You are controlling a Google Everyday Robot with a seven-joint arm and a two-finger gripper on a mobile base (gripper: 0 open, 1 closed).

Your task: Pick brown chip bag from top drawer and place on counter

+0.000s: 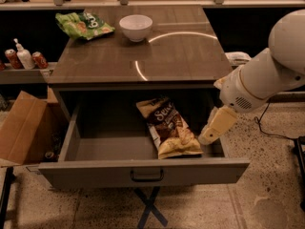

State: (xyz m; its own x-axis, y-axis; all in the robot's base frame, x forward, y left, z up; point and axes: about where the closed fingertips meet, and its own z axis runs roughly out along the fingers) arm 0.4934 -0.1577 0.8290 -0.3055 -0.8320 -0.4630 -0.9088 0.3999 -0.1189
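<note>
The brown chip bag (pixel 168 127) lies flat inside the open top drawer (pixel 143 171), right of its middle, with pale yellow ends and white lettering. The drawer is pulled fully out, and its dark handle (pixel 147 175) sits centred on the front. The counter (pixel 143 51) above is glossy grey-brown with a bright ring reflection. My gripper (pixel 213 128) hangs from the white arm at the right, lowered into the drawer's right side, just right of the bag's near end.
A green chip bag (pixel 83 24) and a white bowl (pixel 136 27) sit on the counter's back. A cardboard box (pixel 24 128) stands left of the drawer. Cans and a bottle (pixel 24 57) sit on a left shelf. A blue X marks the floor.
</note>
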